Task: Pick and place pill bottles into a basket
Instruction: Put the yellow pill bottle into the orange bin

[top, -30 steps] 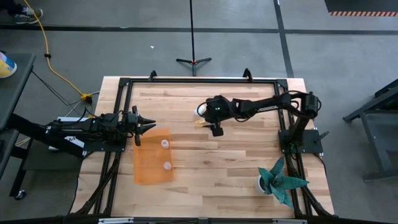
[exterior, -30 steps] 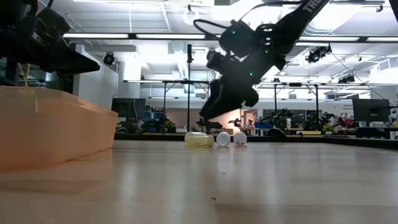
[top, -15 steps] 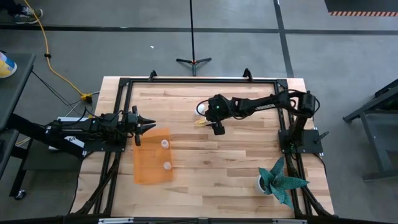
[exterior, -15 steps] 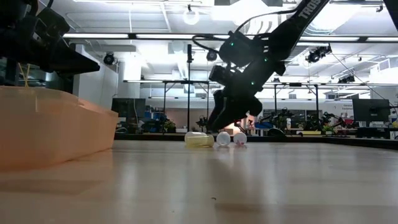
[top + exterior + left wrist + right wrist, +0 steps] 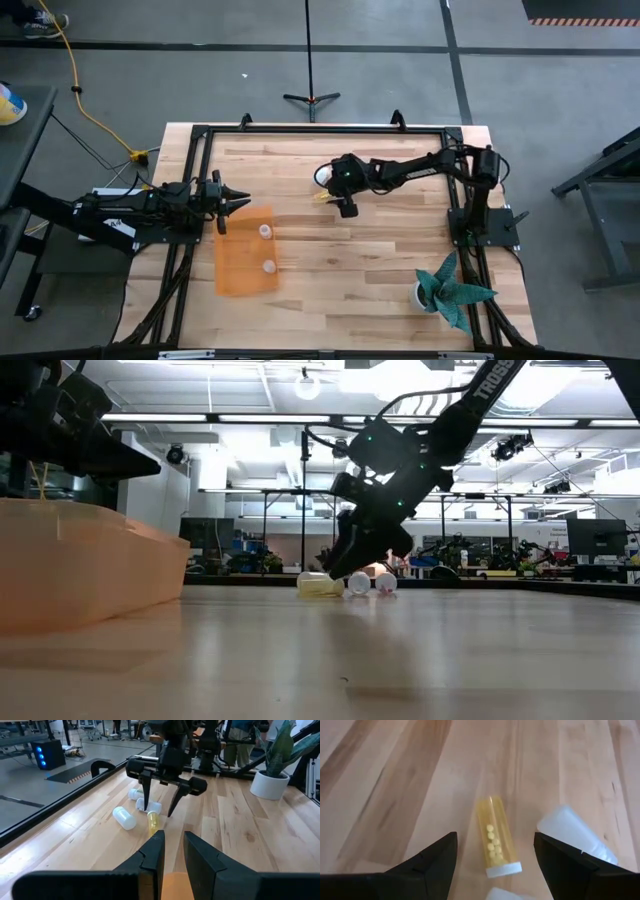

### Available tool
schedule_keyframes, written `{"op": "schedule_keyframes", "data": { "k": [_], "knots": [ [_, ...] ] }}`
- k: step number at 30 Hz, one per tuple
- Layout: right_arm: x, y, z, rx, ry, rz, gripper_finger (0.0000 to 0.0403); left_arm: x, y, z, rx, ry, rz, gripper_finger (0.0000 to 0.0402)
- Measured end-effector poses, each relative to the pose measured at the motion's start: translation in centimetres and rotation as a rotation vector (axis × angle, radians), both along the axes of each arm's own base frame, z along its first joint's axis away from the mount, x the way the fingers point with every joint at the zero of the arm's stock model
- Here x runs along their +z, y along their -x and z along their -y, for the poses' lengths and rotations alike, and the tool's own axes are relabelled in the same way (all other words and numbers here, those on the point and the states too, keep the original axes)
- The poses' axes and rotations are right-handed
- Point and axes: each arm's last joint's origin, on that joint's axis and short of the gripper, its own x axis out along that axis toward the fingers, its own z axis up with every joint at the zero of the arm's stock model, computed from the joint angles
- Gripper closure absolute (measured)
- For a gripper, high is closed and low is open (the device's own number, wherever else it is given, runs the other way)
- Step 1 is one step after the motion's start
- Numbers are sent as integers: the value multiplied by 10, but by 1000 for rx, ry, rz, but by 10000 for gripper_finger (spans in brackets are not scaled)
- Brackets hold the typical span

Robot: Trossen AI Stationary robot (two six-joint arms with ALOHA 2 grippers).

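Note:
A yellowish pill bottle (image 5: 494,840) lies on its side on the wood table, with white bottles (image 5: 572,832) lying beside it; the group also shows in the high view (image 5: 322,176) and the left wrist view (image 5: 124,817). My right gripper (image 5: 330,190) is open and low over the table. Its fingers (image 5: 432,857) stand on either side of the yellow bottle without touching it. The orange basket (image 5: 240,270) lies at the table's left with two white bottles (image 5: 265,231) standing in it. My left gripper (image 5: 240,200) is partly open and empty, hovering by the basket's far corner.
A white pot with a teal plant (image 5: 450,290) stands at the table's near right corner. The black table frame (image 5: 320,128) runs around the edges. Bare wood lies between the basket and the loose bottles.
My right gripper has come down toward the yellow bottle and shifted a little toward the table's left, staying open. The bottles have not moved.

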Motion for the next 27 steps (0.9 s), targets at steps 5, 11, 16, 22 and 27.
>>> {"op": "schedule_keyframes", "data": {
  "k": [5,11,16,22,27],
  "knots": [
    [-9,0,1,3,-8,-22,149,0,0,0,0,0,-1,294],
    [-14,-1,1,4,-11,-35,149,0,0,0,0,0,-3,294],
    [-14,1,6,-2,-9,-43,149,0,0,0,0,0,-2,294],
    [-15,5,14,-26,-6,-59,149,0,0,0,0,0,-3,294],
    [-15,6,16,-30,-7,-59,157,-1,0,0,0,0,-9,294]
  ]
}}
